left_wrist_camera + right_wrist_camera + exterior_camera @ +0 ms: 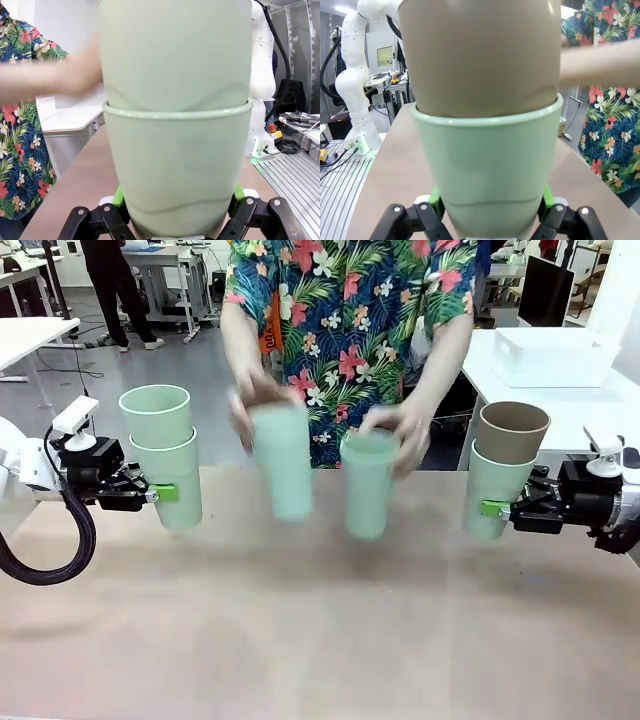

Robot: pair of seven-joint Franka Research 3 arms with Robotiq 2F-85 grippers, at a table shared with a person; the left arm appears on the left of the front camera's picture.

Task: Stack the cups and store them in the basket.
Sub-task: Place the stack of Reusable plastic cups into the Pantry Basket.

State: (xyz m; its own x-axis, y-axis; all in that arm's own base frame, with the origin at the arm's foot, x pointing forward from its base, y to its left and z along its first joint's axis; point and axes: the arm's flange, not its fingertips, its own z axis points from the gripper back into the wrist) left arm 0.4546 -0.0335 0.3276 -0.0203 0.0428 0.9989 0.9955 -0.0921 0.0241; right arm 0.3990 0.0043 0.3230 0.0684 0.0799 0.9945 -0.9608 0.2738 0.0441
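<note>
My left gripper (172, 493) is shut on a pale mint cup (176, 483) with a second mint cup (156, 416) nested in it, held upright above the table's left side; the same stack (175, 165) looms close in the left wrist view. My right gripper (488, 508) is shut on a mint cup (492, 490) holding a brown-taupe cup (511, 432); the right wrist view has that stack (487, 170) between green pads. The person's hands hold two more mint cups (281, 462) (367, 483) at table centre. The white basket (553, 356) sits on a far right table.
The brown tabletop (320, 620) spreads in front of both arms. The person in a floral shirt (350, 330) stands at the far edge. The white side table (585, 405) lies behind my right gripper.
</note>
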